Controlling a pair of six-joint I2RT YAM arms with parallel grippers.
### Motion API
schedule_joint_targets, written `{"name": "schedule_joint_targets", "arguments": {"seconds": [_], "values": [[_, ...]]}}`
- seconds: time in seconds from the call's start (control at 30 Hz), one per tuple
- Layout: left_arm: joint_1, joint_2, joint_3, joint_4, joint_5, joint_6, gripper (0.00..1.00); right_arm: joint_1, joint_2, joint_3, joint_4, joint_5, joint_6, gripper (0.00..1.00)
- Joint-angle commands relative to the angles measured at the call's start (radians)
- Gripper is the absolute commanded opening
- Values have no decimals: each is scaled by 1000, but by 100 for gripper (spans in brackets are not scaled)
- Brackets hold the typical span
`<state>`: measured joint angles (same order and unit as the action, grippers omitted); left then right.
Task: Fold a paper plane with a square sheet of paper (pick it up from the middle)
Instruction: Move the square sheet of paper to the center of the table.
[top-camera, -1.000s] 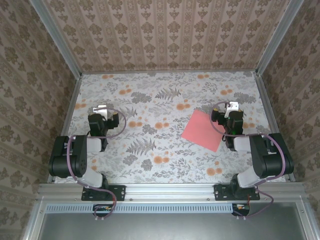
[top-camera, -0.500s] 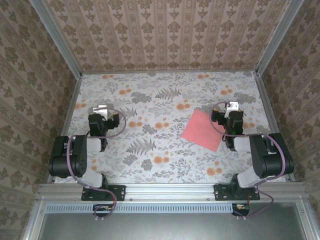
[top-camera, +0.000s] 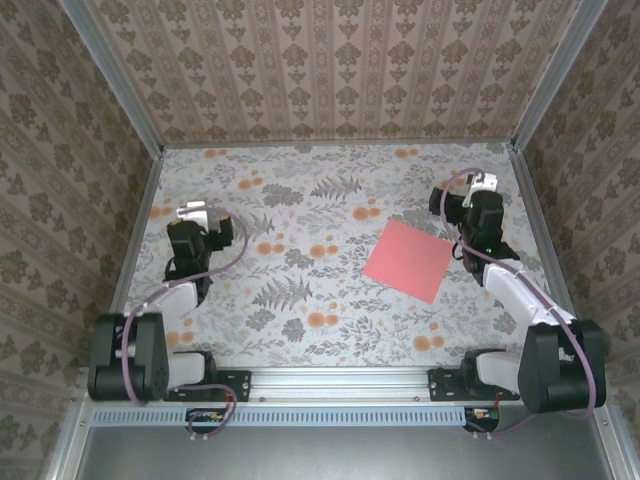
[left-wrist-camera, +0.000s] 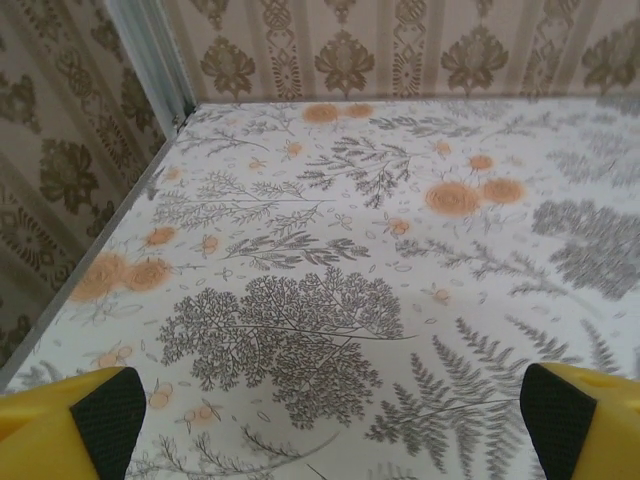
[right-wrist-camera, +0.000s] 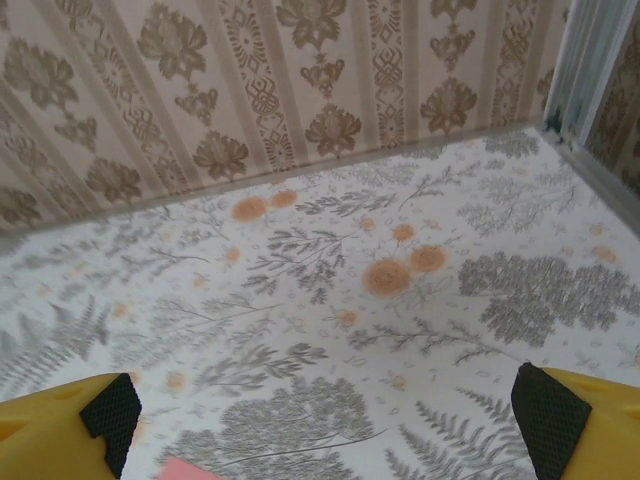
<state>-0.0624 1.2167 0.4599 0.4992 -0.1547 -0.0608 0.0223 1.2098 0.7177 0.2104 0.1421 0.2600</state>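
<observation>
Black-bodied left gripper (top-camera: 193, 213): positioned at 9 to 10 o'clock on the table in the overhead view. Jaws spread wide with nothing between them. In the left wrist view its yellow fingertips (left-wrist-camera: 105, 415) with black pads frame bare printed surface.
Grey-and-orange floral table surface (top-camera: 300, 200): flat. The orange printed flowers are part of the pattern, not objects.
Salmon-pink square sheet of paper (top-camera: 410, 260): lies flat at 3 o'clock from the table centre, turned so that its corners point roughly up, down, left and right. No crease is visible. It is well apart from the left gripper. One pink corner (right-wrist-camera: 185, 470) shows at the 6 to 7 o'clock edge of the right wrist view.
Right gripper (top-camera: 483, 181): positioned at 2 o'clock on the table, with the sheet near it at 7 to 8 o'clock. Jaws spread wide and empty, as the right wrist view (right-wrist-camera: 330, 420) confirms.
Step in hand: approach. The sheet is not yet touched and no fold has been made, so the task appears to be at its start.
Next move, as judged: bring the right gripper back and down over the middle of the sheet. Thin flat paper offers no raised edge, so the fingers will probably need to press and pinch up a ridge.
</observation>
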Motion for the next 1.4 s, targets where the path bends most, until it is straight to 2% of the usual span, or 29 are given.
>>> {"name": "schedule_joint_targets", "arguments": {"seconds": [0.0, 0.17, 0.3, 0.37, 0.73, 0.97, 1.2, 1.37], "values": [[-6, -117, 120, -352, -13, -215, 100, 9, -7, 111, -400, -43, 221, 100], [-9, -229, 244, -691, 90, -435, 100, 30, 21, 179, -552, -215, 300, 100], [-8, -256, 292, -815, 260, -405, 100, 55, 101, 194, -589, -358, 371, 100], [-8, -258, 295, -841, 314, -401, 100, 85, 151, 199, -583, -382, 394, 100], [-10, -211, 309, -864, 360, -355, 100, 246, 418, 302, -644, -235, 448, 99], [-10, -185, 309, -859, 369, -351, 100, 315, 553, 378, -695, -207, 419, 99], [-11, -166, 306, -854, 380, -351, 100, 401, 620, 405, -729, -207, 398, 98], [-12, -161, 307, -853, 378, -355, 100, 516, 618, 359, -743, -215, 389, 97]]}}
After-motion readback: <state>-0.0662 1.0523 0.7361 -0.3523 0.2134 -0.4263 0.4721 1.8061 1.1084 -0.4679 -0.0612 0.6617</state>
